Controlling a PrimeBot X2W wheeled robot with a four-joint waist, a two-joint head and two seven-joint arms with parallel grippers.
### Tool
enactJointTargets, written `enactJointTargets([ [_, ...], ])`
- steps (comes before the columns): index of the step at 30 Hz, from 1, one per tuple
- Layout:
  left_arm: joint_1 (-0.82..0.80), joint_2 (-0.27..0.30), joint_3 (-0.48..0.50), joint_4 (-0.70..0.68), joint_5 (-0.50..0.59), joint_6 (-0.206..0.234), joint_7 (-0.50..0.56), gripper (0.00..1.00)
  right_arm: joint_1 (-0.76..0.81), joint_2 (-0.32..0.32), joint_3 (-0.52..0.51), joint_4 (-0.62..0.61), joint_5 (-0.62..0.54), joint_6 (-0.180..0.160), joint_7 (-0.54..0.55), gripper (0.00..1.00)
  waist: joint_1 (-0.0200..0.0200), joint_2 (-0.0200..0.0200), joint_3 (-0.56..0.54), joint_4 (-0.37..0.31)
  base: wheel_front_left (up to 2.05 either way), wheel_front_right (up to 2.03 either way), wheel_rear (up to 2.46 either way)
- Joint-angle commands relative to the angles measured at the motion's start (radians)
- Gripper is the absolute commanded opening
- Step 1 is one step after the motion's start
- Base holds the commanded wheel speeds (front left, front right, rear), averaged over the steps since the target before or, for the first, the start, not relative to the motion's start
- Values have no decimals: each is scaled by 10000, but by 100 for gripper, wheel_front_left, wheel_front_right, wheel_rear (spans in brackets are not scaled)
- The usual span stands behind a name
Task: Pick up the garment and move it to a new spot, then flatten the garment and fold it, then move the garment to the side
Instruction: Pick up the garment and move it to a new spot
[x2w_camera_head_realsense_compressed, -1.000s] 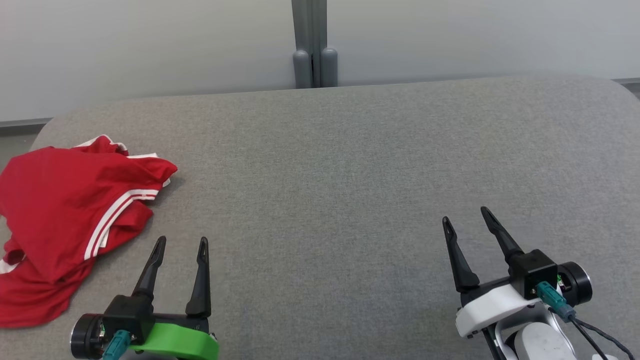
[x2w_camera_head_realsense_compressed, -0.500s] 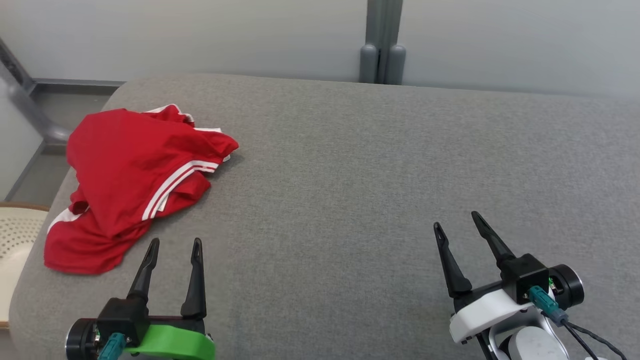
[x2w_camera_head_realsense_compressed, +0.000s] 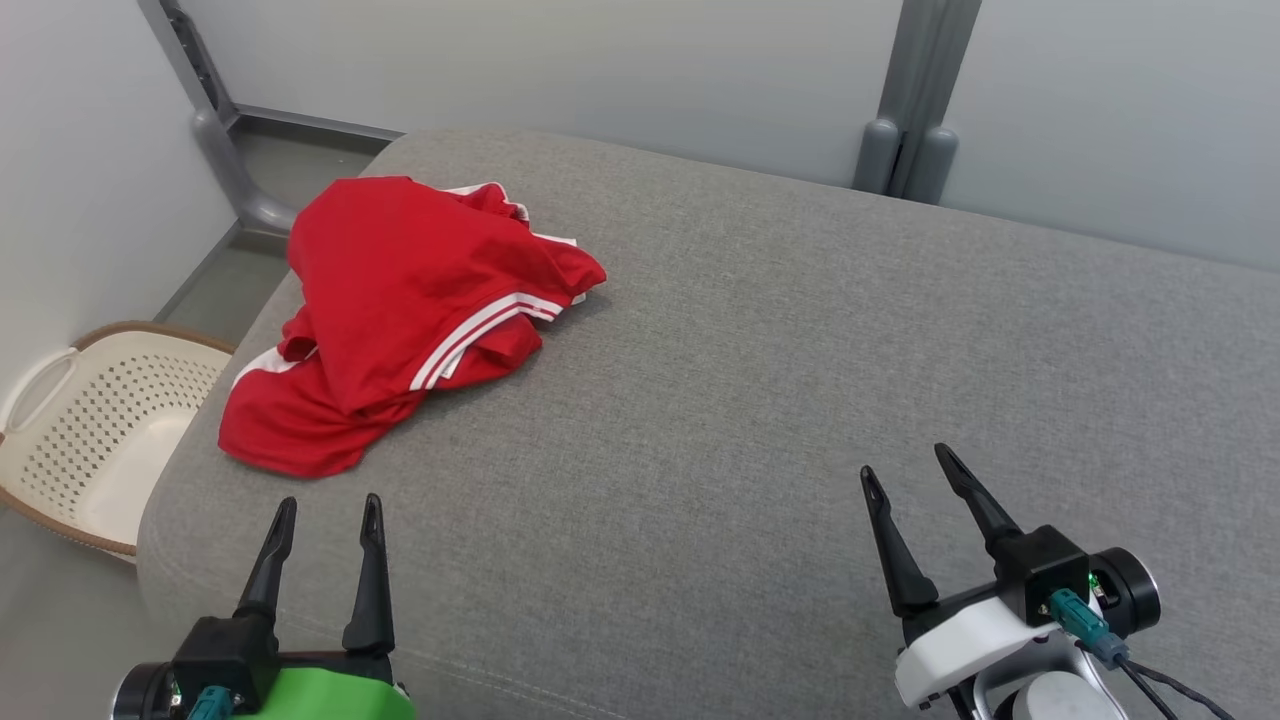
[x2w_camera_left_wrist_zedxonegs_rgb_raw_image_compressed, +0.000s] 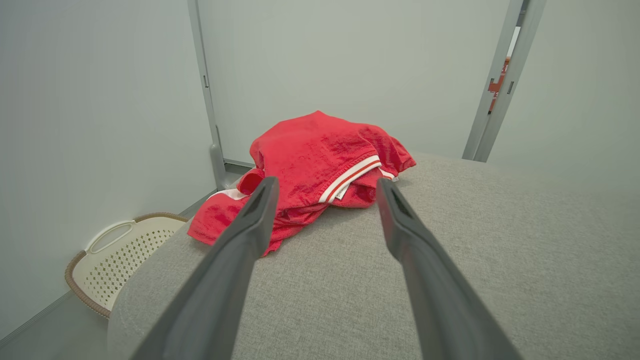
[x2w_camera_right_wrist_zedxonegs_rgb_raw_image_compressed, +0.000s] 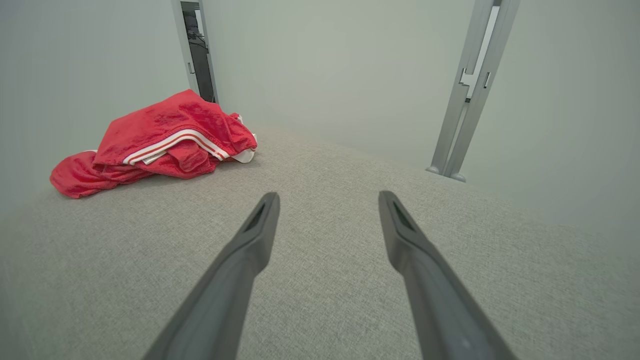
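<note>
Head / change: whole pic has swung left vs a sec ago. Cam turned; the things didn't move. Garment (x2w_camera_head_realsense_compressed: 400, 300) keeps the same heap and stripe lie on the cushion (x2w_camera_head_realsense_compressed: 750, 400).
Head / garment: red w/ white stripes, crumpled. Ahead and a bit right of L pincer (x2w_camera_head_realsense_compressed: 330, 500), near but apart. Well apart from R pincer (x2w_camera_head_realsense_compressed: 905, 460), far to its left.
Head / L pincer: released, fingers spread, nothing btwn, over the cushion's near edge.
Head / R pincer: released, empty, over bare cushion. Both as wide as a sec ago.
Head / newly in pic: basket (x2w_camera_head_realsense_compressed: 60, 440) on floor, left of L pincer, by the cushion end.
L wrist / garment (x2w_camera_left_wrist_zedxonegs_rgb_raw_image_compressed: 315, 145): straight ahead past L pincer (x2w_camera_left_wrist_zedxonegs_rgb_raw_image_compressed: 326, 182), framed btwn its tips, no contact. Basket (x2w_camera_left_wrist_zedxonegs_rgb_raw_image_compressed: 120, 250) low left.
L wrist / pincer: wide, empty.
R wrist / garment (x2w_camera_right_wrist_zedxonegs_rgb_raw_image_compressed: 165, 130): ahead, far left of R pincer (x2w_camera_right_wrist_zedxonegs_rgb_raw_image_compressed: 328, 195), well apart; bare cushion below the fingers.
R wrist / pincer: wide, empty.
Meaning (my read): robot now faces the garment, so step = reach for pick-up. Task at its start: nothing lifted, flattened or folded yet. L pincer best placed; R would have to cross left.
</note>
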Motion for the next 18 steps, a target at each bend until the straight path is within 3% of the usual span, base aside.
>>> enactJointTargets([
  [1,166,57,74,-34,-88,29,-9,100,179,-32,-8,4,63,1,-31,100,0,0,-205,308,0,0,0],
  [18,256,56,168,-167,-81,57,-9,100,197,-32,79,8,-69,1,-31,100,0,0,-173,630,0,0,0],
])
